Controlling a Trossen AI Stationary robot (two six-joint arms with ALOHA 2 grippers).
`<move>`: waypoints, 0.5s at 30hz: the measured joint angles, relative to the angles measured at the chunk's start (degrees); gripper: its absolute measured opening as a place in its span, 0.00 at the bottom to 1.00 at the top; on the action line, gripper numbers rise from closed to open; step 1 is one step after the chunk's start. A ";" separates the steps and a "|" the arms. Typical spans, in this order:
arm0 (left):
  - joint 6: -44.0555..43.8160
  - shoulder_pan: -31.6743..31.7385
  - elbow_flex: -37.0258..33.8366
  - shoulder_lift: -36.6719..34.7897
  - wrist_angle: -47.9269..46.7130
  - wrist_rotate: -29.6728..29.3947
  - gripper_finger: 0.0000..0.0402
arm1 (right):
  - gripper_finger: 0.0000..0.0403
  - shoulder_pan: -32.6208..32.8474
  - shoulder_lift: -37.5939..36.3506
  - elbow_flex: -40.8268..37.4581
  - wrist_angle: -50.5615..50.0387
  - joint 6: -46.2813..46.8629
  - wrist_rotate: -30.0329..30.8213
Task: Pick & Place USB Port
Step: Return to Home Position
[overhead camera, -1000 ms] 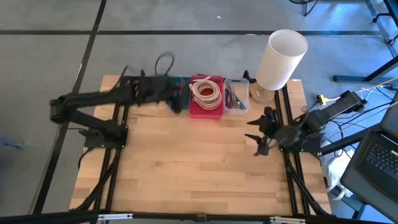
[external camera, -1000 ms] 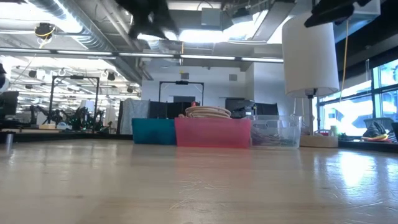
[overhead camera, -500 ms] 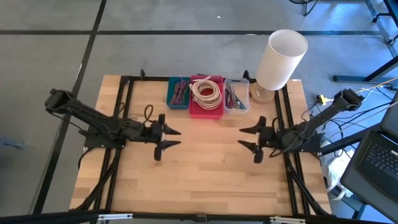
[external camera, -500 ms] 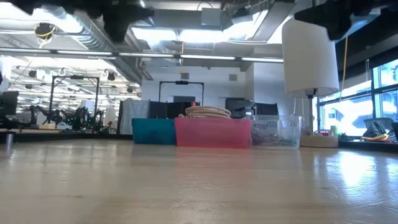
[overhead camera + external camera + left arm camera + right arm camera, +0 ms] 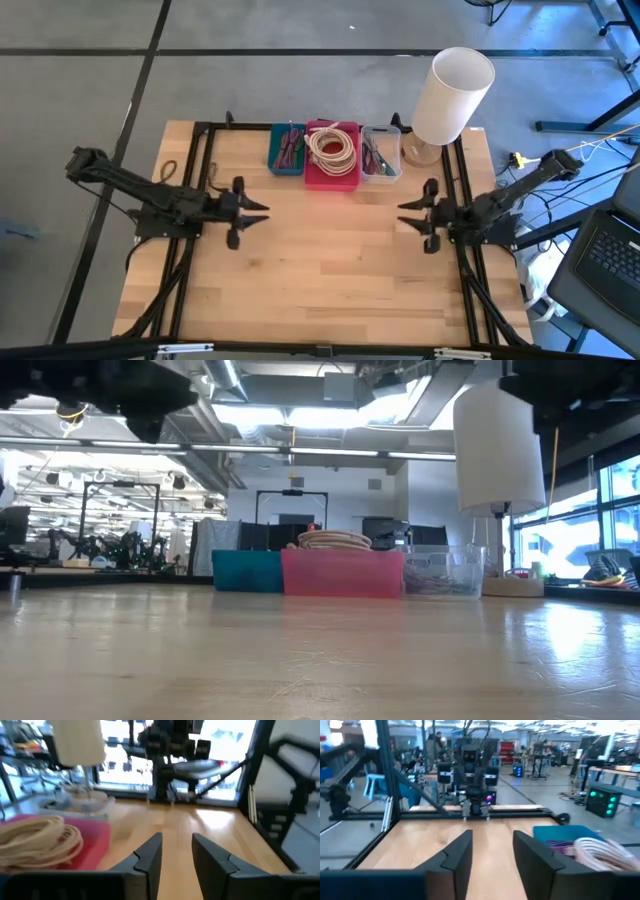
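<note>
Since a second ago the left arm has been drawn away from the bins to the left side of the desk [image 5: 330,270], and the right arm has been folded a little closer to its own base. Both are now held raised and level, facing each other across the bare middle.

The left pincer [image 5: 248,213] is seen released. In its wrist view the fingers [image 5: 150,854] are parted, with nothing between them.

Along the far edge three bins are set touching in a row. The purple charger cable [image 5: 289,147] is lodged in the blue bin [image 5: 274,160]. A cream coiled cable [image 5: 332,146] is heaped in the red bin [image 5: 344,180], its loops rising above the rim in the low view. The patterned cables [image 5: 376,155] are left in the transparent bin [image 5: 396,152]. Just beside that bin a white lamp [image 5: 452,95] is stood on the desk's far right corner.

The right pincer [image 5: 416,215] is likewise released and empty, well apart from the bins.

No cable is left on the desk, so the sorting is judged complete, with only the homing of the arms outstanding. The cables are judged light, limp and somewhat springy. Should one need lifting again, it would best be taken where several loops lie bunched together, or at the stiff plug. A single strand would probably slip or uncoil.
</note>
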 joint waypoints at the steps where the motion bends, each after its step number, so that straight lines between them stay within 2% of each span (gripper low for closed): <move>1: 0.07 0.06 -0.71 -2.44 -0.52 -0.42 0.24 | 0.34 0.64 -3.18 0.00 -2.57 0.02 0.83; 4: 0.09 0.15 -2.84 -7.55 -1.38 -0.24 0.22 | 0.29 1.96 -10.67 0.00 -8.61 0.04 1.03; 7: -1.15 0.15 -4.33 -10.71 -5.55 -0.84 0.21 | 0.25 2.34 -14.75 -0.13 -13.31 0.15 1.05; 12: -5.30 0.15 -7.97 -13.26 -8.48 -2.84 0.21 | 0.20 2.34 -17.25 -2.57 -13.29 0.24 1.05; 15: -6.69 0.20 -9.96 -14.03 -8.08 -4.33 0.21 | 0.16 2.05 -18.30 -6.42 -8.91 0.24 1.05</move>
